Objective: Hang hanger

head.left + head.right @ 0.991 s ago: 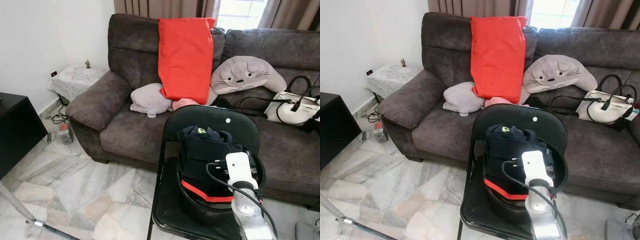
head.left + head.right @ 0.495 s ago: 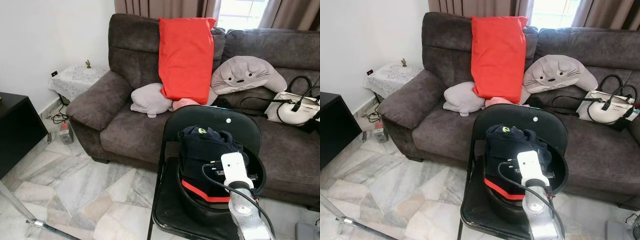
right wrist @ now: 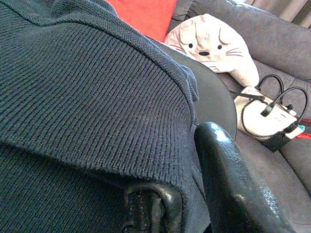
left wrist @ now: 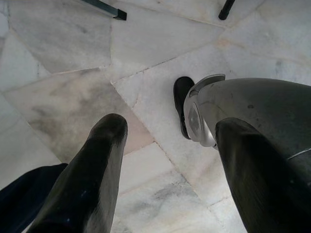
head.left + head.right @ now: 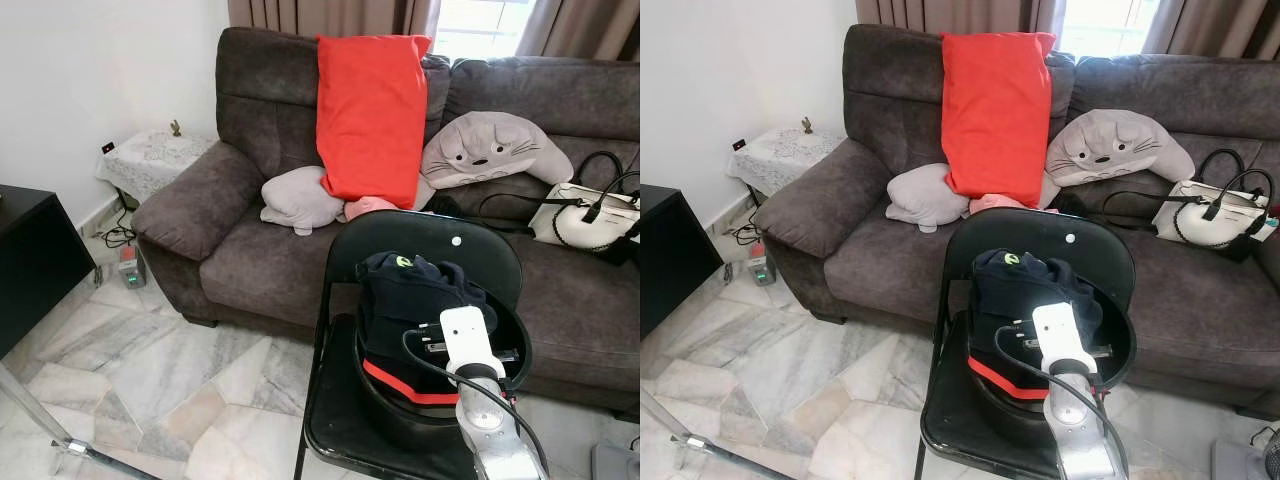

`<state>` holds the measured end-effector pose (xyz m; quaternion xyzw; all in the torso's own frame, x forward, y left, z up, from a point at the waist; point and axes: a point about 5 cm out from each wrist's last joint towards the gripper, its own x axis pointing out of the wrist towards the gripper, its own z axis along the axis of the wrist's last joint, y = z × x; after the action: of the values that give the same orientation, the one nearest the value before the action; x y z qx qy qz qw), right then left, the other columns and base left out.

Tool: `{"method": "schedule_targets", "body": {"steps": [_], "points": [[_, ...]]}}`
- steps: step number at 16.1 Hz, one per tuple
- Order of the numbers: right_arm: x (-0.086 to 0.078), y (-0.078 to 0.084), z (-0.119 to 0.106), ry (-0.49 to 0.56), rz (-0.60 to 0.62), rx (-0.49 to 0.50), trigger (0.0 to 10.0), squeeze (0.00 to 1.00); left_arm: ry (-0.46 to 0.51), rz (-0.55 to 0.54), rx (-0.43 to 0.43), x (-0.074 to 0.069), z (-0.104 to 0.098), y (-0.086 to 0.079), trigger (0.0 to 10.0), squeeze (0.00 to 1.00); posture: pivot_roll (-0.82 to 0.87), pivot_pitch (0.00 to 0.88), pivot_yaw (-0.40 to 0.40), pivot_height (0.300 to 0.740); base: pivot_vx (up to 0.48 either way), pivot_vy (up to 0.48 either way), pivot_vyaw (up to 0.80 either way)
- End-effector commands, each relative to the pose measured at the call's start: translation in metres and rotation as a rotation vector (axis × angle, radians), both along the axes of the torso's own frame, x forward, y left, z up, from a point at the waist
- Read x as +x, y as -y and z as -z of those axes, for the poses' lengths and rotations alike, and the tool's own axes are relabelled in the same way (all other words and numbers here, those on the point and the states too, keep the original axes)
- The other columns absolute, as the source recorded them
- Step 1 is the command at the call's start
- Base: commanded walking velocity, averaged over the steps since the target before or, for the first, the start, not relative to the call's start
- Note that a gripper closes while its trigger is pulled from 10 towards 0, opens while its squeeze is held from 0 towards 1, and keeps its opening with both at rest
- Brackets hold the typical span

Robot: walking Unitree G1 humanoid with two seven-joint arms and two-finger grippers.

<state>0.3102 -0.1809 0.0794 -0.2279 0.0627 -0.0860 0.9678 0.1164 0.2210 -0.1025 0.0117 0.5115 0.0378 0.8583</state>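
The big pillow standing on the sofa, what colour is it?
Bright red; the pillow shows best in the left eye view.

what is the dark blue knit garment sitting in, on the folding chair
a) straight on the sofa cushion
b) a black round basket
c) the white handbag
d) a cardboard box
b) The dark blue garment with a red band is bundled inside a black round basket that stands on the seat of the black folding chair, where the right gripper is pressed against the knit.
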Motion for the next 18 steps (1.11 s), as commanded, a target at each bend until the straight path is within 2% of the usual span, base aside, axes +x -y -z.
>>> {"method": "schedule_targets", "body": {"steps": [1, 10, 12, 18], "points": [[0.004, -0.003, -0.003, 0.007, -0.003, -0.001, 0.0, 0.0, -0.02, 0.005, 0.003, -0.003, 0.001, -0.002, 10.0, 0.0, -0.03, 0.0, 0.022, 0.74, 0.0, 0.0, 0.0], [0.005, -0.004, -0.003, 0.007, -0.006, 0.0, 0.0, 0.0, -0.019, 0.006, 0.002, -0.002, 0.001, -0.002, 10.0, 0.0, -0.02, 0.0, 0.021, 0.74, 0.0, 0.0, 0.0], [0.004, 0.004, -0.005, 0.024, 0.065, -0.015, 0.0, 0.0, -0.019, 0.007, 0.002, -0.002, 0.001, -0.002, 10.0, 0.0, -0.02, 0.0, 0.02, 0.74, 0.0, 0.0, 0.0], [0.003, 0.004, -0.005, 0.03, 0.062, -0.009, 0.0, 0.0, -0.019, 0.009, 0.004, -0.002, 0.0, -0.002, 10.0, 0.0, -0.02, 0.0, 0.023, 0.74, 0.0, 0.0, 0.0]]}}
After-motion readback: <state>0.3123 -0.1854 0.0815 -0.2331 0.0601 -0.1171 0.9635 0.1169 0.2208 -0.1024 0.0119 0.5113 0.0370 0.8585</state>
